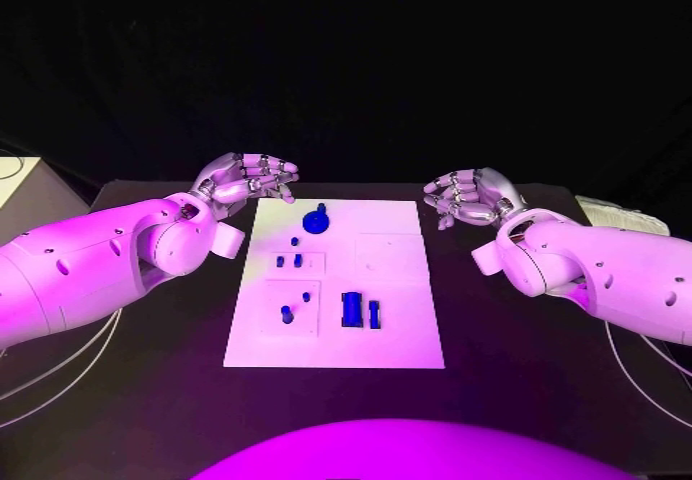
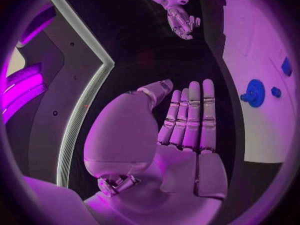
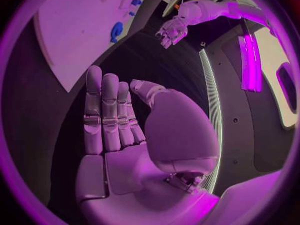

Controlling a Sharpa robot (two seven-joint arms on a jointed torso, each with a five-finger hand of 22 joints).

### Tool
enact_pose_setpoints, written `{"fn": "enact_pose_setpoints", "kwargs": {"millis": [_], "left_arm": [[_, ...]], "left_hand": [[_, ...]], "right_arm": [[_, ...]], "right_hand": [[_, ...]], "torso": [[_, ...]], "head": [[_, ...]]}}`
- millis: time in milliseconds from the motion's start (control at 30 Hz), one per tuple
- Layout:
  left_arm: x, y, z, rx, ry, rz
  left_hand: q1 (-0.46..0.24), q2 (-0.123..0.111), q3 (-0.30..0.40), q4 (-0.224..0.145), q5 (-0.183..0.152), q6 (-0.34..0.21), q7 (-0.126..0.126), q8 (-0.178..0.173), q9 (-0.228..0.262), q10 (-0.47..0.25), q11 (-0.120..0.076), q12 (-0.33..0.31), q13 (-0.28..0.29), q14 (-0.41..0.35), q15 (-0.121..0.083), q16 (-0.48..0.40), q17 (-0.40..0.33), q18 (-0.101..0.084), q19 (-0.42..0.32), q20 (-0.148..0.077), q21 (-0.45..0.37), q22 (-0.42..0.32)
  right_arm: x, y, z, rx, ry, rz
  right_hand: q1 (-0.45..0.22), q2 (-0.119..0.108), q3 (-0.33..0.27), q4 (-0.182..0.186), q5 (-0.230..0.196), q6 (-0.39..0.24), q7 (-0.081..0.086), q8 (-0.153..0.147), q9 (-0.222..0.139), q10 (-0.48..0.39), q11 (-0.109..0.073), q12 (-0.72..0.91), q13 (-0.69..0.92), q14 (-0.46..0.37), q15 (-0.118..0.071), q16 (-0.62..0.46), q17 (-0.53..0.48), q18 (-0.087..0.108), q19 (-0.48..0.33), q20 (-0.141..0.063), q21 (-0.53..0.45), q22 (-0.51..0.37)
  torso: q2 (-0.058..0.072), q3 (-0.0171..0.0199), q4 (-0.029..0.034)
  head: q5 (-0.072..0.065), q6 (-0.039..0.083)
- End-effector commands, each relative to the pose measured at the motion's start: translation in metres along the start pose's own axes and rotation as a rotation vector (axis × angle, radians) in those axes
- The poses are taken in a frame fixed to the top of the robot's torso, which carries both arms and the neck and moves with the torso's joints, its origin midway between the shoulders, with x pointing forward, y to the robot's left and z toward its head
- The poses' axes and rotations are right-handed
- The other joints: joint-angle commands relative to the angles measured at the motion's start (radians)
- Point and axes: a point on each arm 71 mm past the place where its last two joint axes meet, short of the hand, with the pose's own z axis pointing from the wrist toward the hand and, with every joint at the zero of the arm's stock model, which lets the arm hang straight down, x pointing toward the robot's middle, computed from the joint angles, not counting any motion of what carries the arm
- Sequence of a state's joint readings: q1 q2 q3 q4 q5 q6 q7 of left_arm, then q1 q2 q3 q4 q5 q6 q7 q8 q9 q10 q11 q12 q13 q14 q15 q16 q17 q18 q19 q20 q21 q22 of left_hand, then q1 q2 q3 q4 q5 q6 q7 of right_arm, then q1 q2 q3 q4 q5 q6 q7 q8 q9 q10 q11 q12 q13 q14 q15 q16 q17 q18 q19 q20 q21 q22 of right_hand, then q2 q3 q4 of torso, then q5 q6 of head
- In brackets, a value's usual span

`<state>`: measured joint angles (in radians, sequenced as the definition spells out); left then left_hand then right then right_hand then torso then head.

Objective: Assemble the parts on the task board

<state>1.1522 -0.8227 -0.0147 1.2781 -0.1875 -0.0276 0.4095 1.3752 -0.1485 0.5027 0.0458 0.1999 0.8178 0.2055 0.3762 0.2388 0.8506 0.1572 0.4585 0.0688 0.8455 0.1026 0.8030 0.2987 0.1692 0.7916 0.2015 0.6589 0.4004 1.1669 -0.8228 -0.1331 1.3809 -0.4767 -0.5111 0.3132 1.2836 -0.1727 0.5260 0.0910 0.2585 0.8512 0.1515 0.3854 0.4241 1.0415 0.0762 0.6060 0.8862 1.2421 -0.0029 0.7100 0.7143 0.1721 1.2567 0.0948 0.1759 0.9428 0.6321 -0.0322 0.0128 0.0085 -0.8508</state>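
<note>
Task board (image 1: 335, 352): white plate, lying between the two hands.
Parts: round blue piece (image 1: 316, 219) nearest the left hand's fingertips; small pegs (image 1: 289, 261) and upright blocks (image 1: 352, 309) farther from both.
Left hand (image 1: 245, 180): off the board's far corner, holds nothing, fingers straight and close together.
Right hand (image 1: 469, 196): likewise, beside the opposite corner.
Stage: undeterminable; any reach should come down from above, fingers spread.

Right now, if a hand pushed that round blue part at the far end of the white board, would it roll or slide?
The round blue part looks like a disc with a raised hub, lying flat, so it would probably slide rather than roll. It seems small, rigid and likely light. The task board looks smooth, so it may skid easily.
</note>
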Motion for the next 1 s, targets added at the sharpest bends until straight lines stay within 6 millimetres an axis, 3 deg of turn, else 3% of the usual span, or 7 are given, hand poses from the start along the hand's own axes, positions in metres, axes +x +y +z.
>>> {"fn": "enact_pose_setpoints", "kwargs": {"millis": [33, 400, 433, 633, 667, 733, 1000], "left_arm": [[-0.005, -0.004, 0.006, 0.076, -0.02, -0.084], [-0.02, -0.002, 0.02, 0.131, -0.221, 0.007], [-0.014, 0.001, 0.02, 0.078, -0.138, -0.01], [-0.009, 0.003, 0.019, 0.076, -0.156, -0.011], [-0.006, 0.004, 0.019, 0.075, -0.165, -0.012], [0.0, 0.005, 0.018, 0.073, -0.182, -0.013], [0.034, 0.012, 0.007, 0.047, -0.292, -0.018]], "left_hand": [[-0.003, -0.007, 0.008, 0.004, -0.005, -0.006, -0.001, 0.01, -0.003, 0.032, 0.007, -0.06, -0.006, 0.024, 0.008, -0.125, -0.038, 0.012, 0.009, 0.014, -0.089, -0.061], [-0.021, -0.002, 0.029, 0.023, -0.007, -0.042, -0.037, -0.103, -0.051, 0.086, 0.037, -0.331, -0.006, -0.05, 0.07, -0.495, -0.116, 0.01, -0.022, 0.082, -0.403, -0.264], [-0.426, 0.149, -0.503, -0.046, -0.2, -0.818, -0.205, -0.376, -0.239, -0.851, -0.157, -0.458, -0.069, -0.846, -0.103, -0.803, -0.299, -0.169, -0.792, -0.202, -0.659, -0.4], [-0.596, 0.149, -0.503, -0.046, -0.2, -0.818, -0.205, -0.376, -0.239, -0.851, -0.157, -0.458, -0.069, -0.846, -0.103, -0.803, -0.299, -0.169, -0.792, -0.202, -0.659, -0.4], [-0.634, 0.149, -0.503, -0.046, -0.2, -0.818, -0.205, -0.376, -0.239, -0.851, -0.157, -0.458, -0.069, -0.846, -0.103, -0.803, -0.299, -0.169, -0.792, -0.202, -0.659, -0.4], [-1.375, 0.149, -0.503, -0.046, -0.2, -0.818, -0.205, -0.376, -0.239, -0.851, -0.157, -0.458, -0.069, -0.846, -0.103, -0.803, -0.299, -0.169, -0.792, -0.202, -0.659, -0.4], [-1.375, 0.149, -0.503, -0.046, -0.2, -0.818, -0.205, -0.376, -0.239, -0.851, -0.157, -0.458, -0.069, -0.846, -0.103, -0.803, -0.299, -0.169, -0.792, -0.202, -0.659, -0.4]], "right_arm": [[-0.003, 0.005, 0.01, -0.083, -0.047, 0.129], [-0.008, -0.001, 0.035, -0.101, -0.041, 0.156], [-0.01, -0.004, 0.034, -0.059, -0.075, 0.101], [-0.003, -0.001, 0.029, -0.056, -0.092, 0.139], [0.001, 0.0, 0.027, -0.053, -0.101, 0.159], [0.007, 0.003, 0.023, -0.048, -0.117, 0.193], [0.039, 0.021, -0.004, 0.01, -0.198, 0.373]], "right_hand": [[0.01, -0.002, 0.04, -0.025, -0.005, -0.013, 0.024, -0.006, -0.006, -0.058, 0.017, -0.129, -0.13, -0.084, 0.028, -0.113, -0.033, 0.0, -0.07, 0.021, -0.07, -0.064], [-0.03, 0.01, 0.08, -0.078, -0.044, -0.025, 0.07, -0.103, -0.074, -0.053, 0.095, -0.476, -0.684, -0.287, 0.134, -0.446, -0.327, 0.013, -0.312, 0.143, -0.112, -0.498], [-0.404, 0.173, -0.526, -0.091, -0.258, -0.851, -0.152, -0.385, -0.424, -1.041, -0.076, -0.606, -0.886, -1.242, 0.003, -0.71, -0.714, -0.172, -1.257, -0.095, -0.176, -0.943], [-0.56, 0.173, -0.526, -0.091, -0.258, -0.851, -0.152, -0.385, -0.424, -1.041, -0.076, -0.606, -0.886, -1.242, 0.003, -0.71, -0.714, -0.172, -1.257, -0.095, -0.176, -0.943], [-1.284, 0.173, -0.526, -0.091, -0.258, -0.851, -0.152, -0.385, -0.424, -1.041, -0.076, -0.606, -0.886, -1.242, 0.003, -0.71, -0.714, -0.172, -1.257, -0.095, -0.176, -0.943], [-1.284, 0.173, -0.526, -0.091, -0.258, -0.851, -0.152, -0.385, -0.424, -1.041, -0.076, -0.606, -0.886, -1.242, 0.003, -0.71, -0.714, -0.172, -1.257, -0.095, -0.176, -0.943], [-1.284, 0.173, -0.526, -0.091, -0.258, -0.851, -0.152, -0.385, -0.424, -1.041, -0.076, -0.606, -0.886, -1.242, 0.003, -0.71, -0.714, -0.172, -1.257, -0.095, -0.176, -0.943]], "torso": [[-0.008, 0.0004, -0.0007], [-0.016, 0.0112, -0.0016], [-0.014, 0.0068, -0.0033], [-0.023, 0.0096, -0.0043], [-0.027, 0.0111, -0.0049], [-0.035, 0.0137, -0.0059], [-0.074, 0.0275, -0.0111]], "head": [[0.002, 0.034], [0.002, 0.092], [0.002, 0.081], [0.001, 0.1], [0.0, 0.11], [-0.001, 0.127], [-0.007, 0.219]]}}
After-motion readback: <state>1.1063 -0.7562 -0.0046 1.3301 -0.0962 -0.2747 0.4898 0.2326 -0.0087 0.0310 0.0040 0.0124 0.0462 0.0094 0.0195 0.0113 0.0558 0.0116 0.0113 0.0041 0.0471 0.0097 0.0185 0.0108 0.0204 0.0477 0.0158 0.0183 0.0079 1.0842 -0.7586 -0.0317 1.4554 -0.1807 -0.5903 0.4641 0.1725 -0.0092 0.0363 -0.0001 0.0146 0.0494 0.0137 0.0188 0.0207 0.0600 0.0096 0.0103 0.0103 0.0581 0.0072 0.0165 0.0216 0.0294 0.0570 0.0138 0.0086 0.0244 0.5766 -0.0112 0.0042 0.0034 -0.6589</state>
